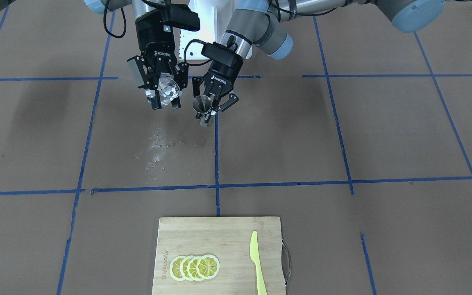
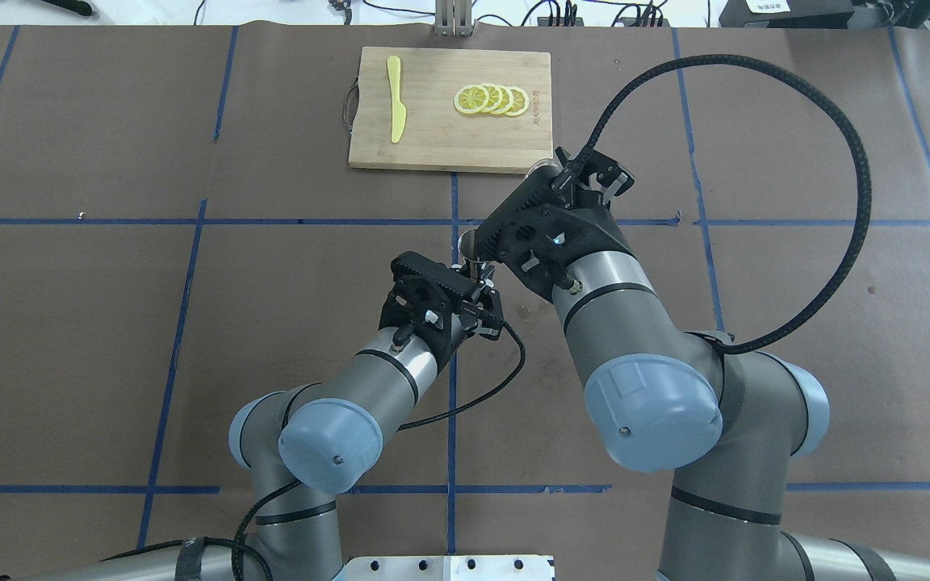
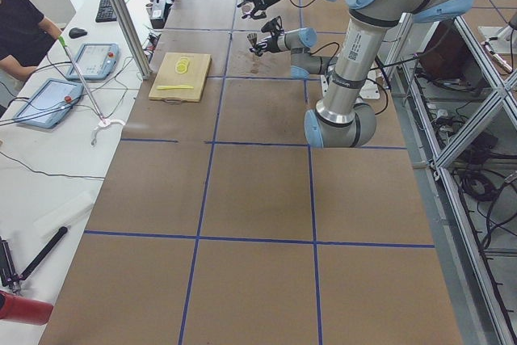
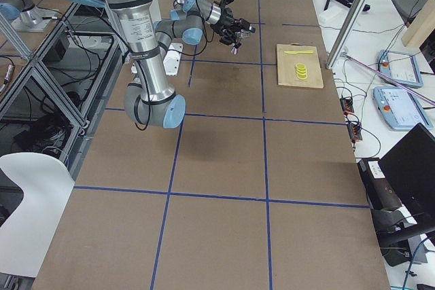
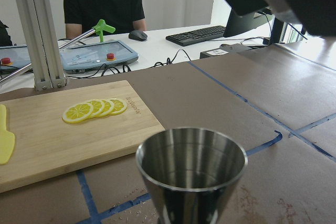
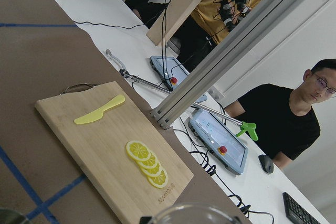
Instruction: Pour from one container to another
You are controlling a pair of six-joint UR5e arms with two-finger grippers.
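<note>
My left gripper (image 1: 213,107) is shut on the small steel jigger (image 1: 200,105), holding it upright above the table. The left wrist view looks into the jigger's open cup (image 5: 191,167); I cannot tell if there is liquid inside. My right gripper (image 1: 164,102) is shut on the clear glass cup (image 1: 167,88), which is tilted and held beside the jigger, apart from it. Only the cup's rim (image 6: 195,212) shows at the bottom of the right wrist view. From overhead, the jigger (image 2: 469,242) pokes out ahead of the left gripper (image 2: 477,278), and the right gripper (image 2: 576,173) is further forward.
Wet droplets (image 1: 154,147) lie scattered on the brown paper below the grippers. A bamboo cutting board (image 1: 203,233) at the table's far edge carries lemon slices (image 1: 195,267) and a yellow plastic knife (image 1: 256,262). Operators sit beyond it.
</note>
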